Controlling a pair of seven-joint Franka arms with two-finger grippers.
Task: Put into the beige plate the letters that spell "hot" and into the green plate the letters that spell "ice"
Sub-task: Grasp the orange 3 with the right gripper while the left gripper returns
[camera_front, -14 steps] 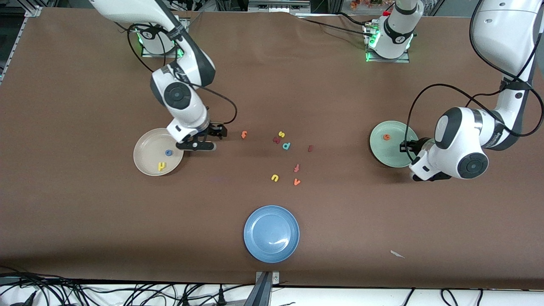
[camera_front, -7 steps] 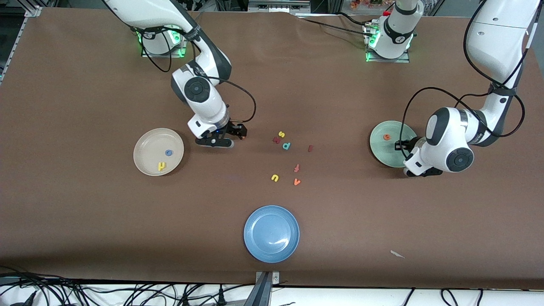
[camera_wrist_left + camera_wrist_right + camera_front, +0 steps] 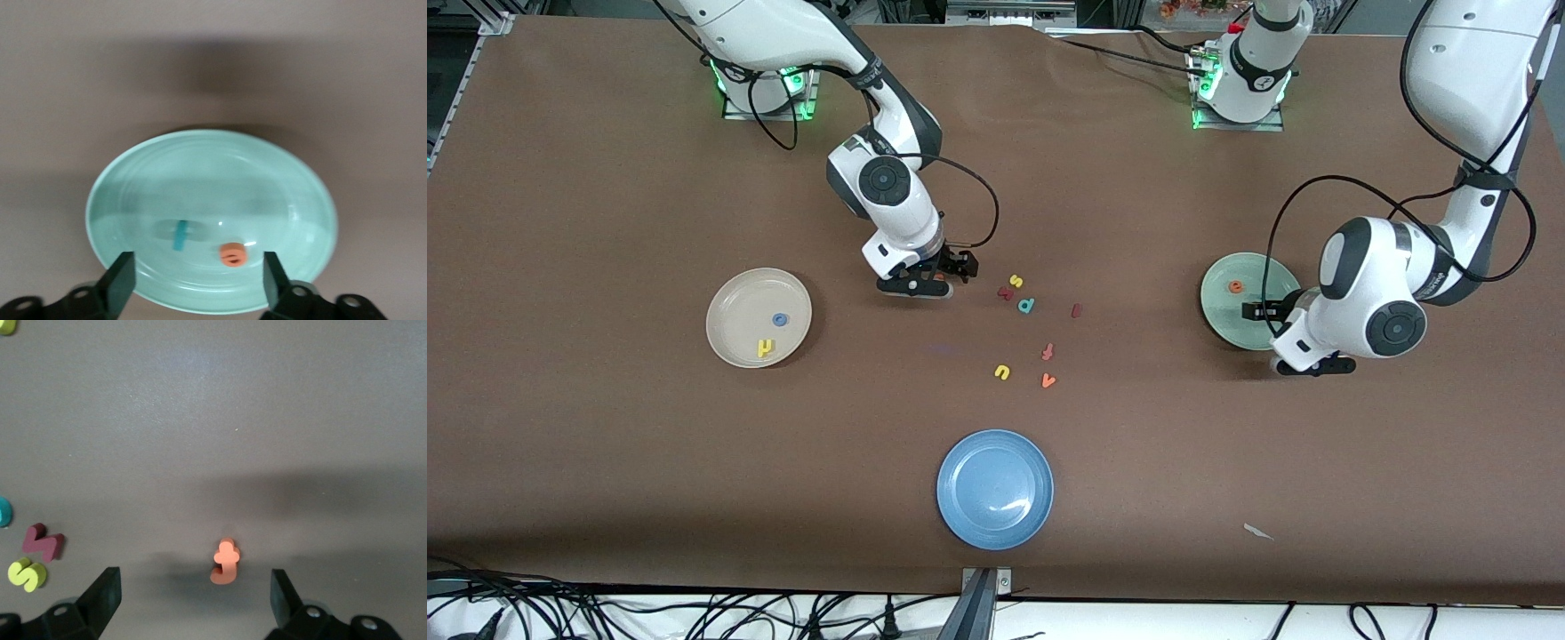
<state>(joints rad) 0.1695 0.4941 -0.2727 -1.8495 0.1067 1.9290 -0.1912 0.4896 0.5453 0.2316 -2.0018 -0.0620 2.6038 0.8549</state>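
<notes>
Jaws of both grippers gape: right gripper (image 3: 193, 603) over orange t (image 3: 226, 562); left gripper (image 3: 198, 283) over green plate (image 3: 293, 180).

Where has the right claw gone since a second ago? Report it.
Yes, it moved. The right claw left the beige plate and now hangs over the orange t, toward the letter pile.

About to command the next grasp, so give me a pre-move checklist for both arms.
1. Right gripper open over small orange foam t: ok.
2. Yellow foam h and blue ring-shaped o in round beige plate: ok.
3. Left gripper open over round pale green plate: ok.
4. Orange e and a teal piece in green plate: ok; teal shape cannot tell.
5. Dark red i plated: not ok, on table.
</notes>
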